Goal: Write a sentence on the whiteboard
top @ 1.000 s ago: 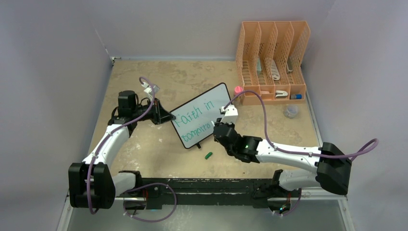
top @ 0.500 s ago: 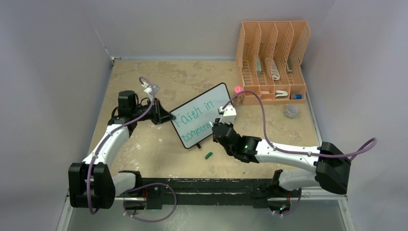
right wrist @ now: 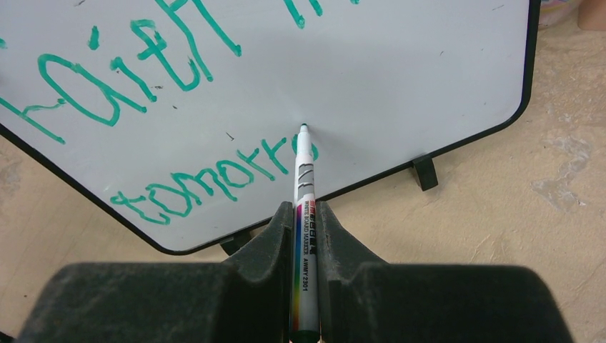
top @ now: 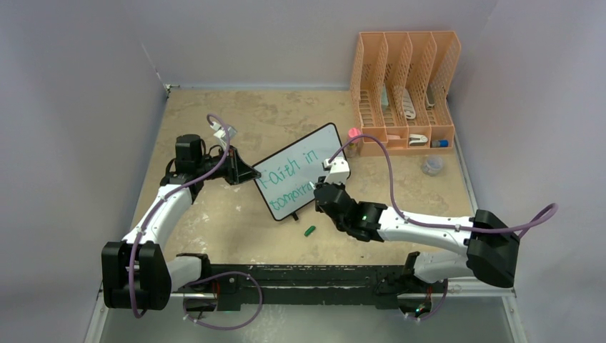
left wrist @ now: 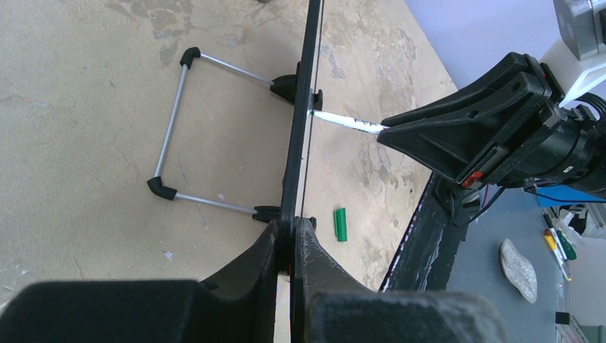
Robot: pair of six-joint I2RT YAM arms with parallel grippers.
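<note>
Overhead, the whiteboard (top: 296,179) stands tilted on the table (top: 214,221) between the two arms, and the green sentence (top: 291,176) on it can be read as far as "Faith in tomorr". The right wrist view brings it close: "Faith in" on the upper line, and below it "tomorr" followed by a curved stroke beside the tip of the marker (right wrist: 305,161). The left wrist view sees the board edge-on, so no lettering shows. It does show the wire stand (left wrist: 171,121) folded out behind the board, and the marker's tip touching the writing face from the other side. A green cap (top: 309,231) lies on the table near the board's lower corner. It shows overhead and from the left wrist, but not from the right.

The left gripper (left wrist: 291,229) has its fingers pressed together on the black frame at the board's left edge. The right gripper (right wrist: 306,211) is pinched on the marker barrel, whose printed label runs between the two pads while the nib end sticks out towards the board.

Compared with a second ago, the right gripper has slid a little to the left along the lower line of writing. The left arm, the board and the cap sit where they were.
</note>
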